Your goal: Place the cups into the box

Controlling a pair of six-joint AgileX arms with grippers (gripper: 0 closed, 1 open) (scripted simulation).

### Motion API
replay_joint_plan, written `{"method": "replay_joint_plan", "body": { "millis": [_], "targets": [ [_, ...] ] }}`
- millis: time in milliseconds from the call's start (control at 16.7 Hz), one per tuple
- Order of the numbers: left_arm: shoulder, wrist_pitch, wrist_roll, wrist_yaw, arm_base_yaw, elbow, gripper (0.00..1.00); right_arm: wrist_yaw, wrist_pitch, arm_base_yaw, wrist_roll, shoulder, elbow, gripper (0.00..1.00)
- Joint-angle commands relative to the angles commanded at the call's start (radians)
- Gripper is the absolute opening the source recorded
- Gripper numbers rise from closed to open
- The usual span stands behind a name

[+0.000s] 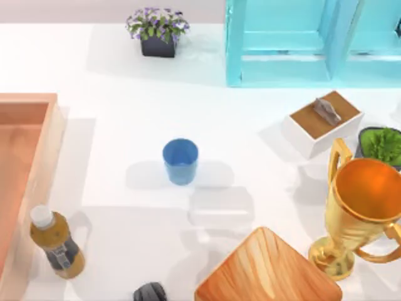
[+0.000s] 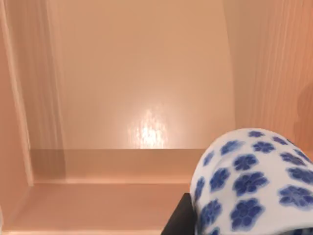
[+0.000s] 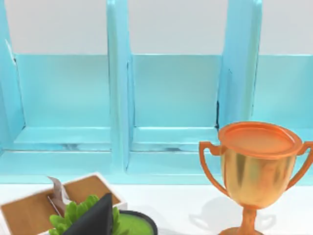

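The plain blue cup (image 1: 180,161) stands upright on the white table, a little left of the middle. The box (image 1: 28,150) with peach-orange walls lies along the left edge. In the left wrist view the white cup with blue flowers (image 2: 249,181) sits close to the camera, held against a dark finger (image 2: 178,221) of my left gripper, which is shut on it. The box's floor (image 2: 142,88) and inner walls lie right below that cup. A dark part of my right gripper (image 3: 93,220) shows at the table's right side, facing the shelf.
A tea bottle (image 1: 56,244) stands beside the box's right wall. A gold trophy (image 1: 360,207), a white box with a brown top (image 1: 322,122), a green plant (image 1: 382,145), a wooden board (image 1: 266,269), a flower pot (image 1: 158,31) and a cyan shelf (image 1: 307,41) crowd the right and back.
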Motion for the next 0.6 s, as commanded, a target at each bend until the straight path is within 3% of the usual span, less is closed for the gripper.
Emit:
{"method": "replay_joint_plan", "body": {
  "millis": [180, 600],
  "targets": [
    [-0.093, -0.007, 0.093, 0.002, 0.092, -0.090, 0.00, 0.000, 0.000, 0.000, 0.000, 0.000, 0.000, 1.00],
    [-0.099, 0.011, 0.105, 0.001, 0.097, -0.113, 0.00, 0.000, 0.000, 0.000, 0.000, 0.000, 0.000, 1.00]
  ]
}}
